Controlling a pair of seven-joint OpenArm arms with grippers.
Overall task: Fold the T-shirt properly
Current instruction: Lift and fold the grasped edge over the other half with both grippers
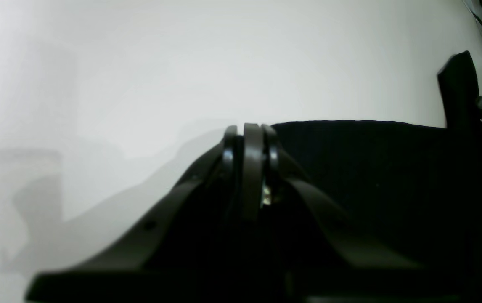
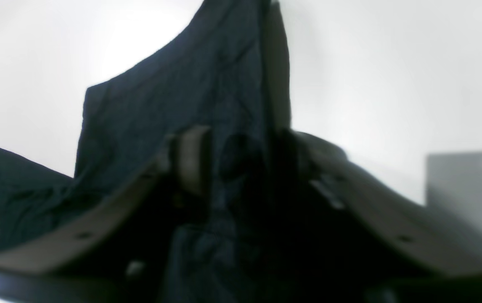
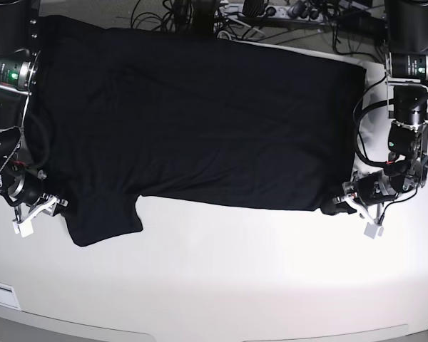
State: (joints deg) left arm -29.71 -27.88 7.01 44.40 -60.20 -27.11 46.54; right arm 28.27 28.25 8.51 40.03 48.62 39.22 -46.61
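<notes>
Gripping the limp, light T-shirt [image 3: 200, 121] at its near corner, the left gripper [image 3: 342, 202] clamps cloth, and the right gripper [image 3: 51, 201] is still closing on it.

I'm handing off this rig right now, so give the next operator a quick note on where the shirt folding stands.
Left gripper: shut, at the T-shirt's corner.
Right gripper: closing on the T-shirt by a sleeve.
The T-shirt lies spread flat on the table, plain black side up, one sleeve pointing toward the near edge.
Done: shirt laid out, both ends reached.
Left: every fold; none is made yet.
</notes>
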